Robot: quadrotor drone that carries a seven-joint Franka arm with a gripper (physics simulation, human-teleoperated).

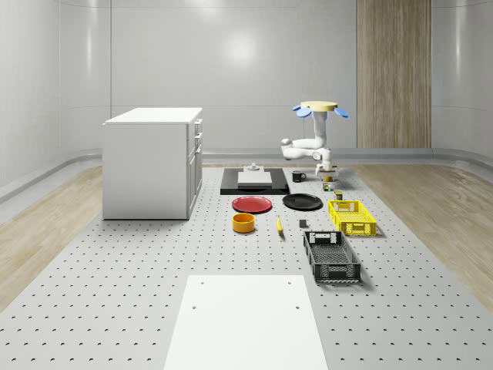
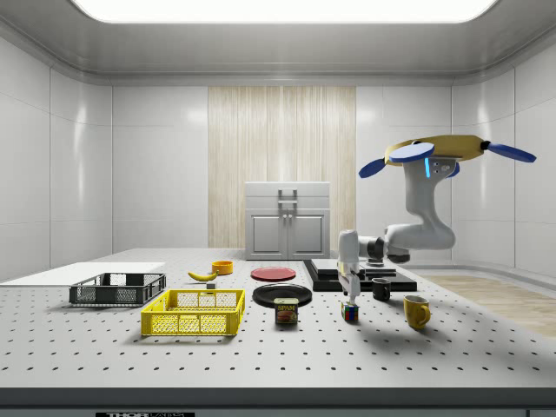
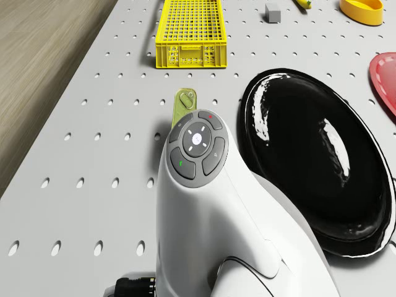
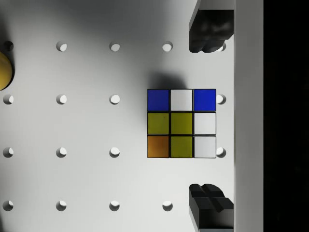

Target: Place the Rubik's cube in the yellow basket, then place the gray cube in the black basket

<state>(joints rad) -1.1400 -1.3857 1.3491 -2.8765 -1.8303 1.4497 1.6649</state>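
- We judge the first step is in hand: our drone (image 2: 443, 149) hovers over the bench's (image 1: 115, 262) far end, the end effector (image 4: 208, 116) poised spread wide above the Rubik's cube (image 4: 181, 123), not yet holding it.
- Next we would descend, centre the cube between the fingers (image 4: 208, 30), then close.
- The cube lies on the perforated bench, glossy and square-tiled; the yellow basket (image 1: 351, 216), an open plastic lattice, sits at its 5 o'clock in the whole-scene view.

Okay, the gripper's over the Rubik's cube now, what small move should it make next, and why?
Probably a small sideways shift, then descend. In the wrist view the open gripper has its fingers apart, but the Rubik's cube sits off-centre between them. The side view shows the gripper just above the cube, not gripping it.
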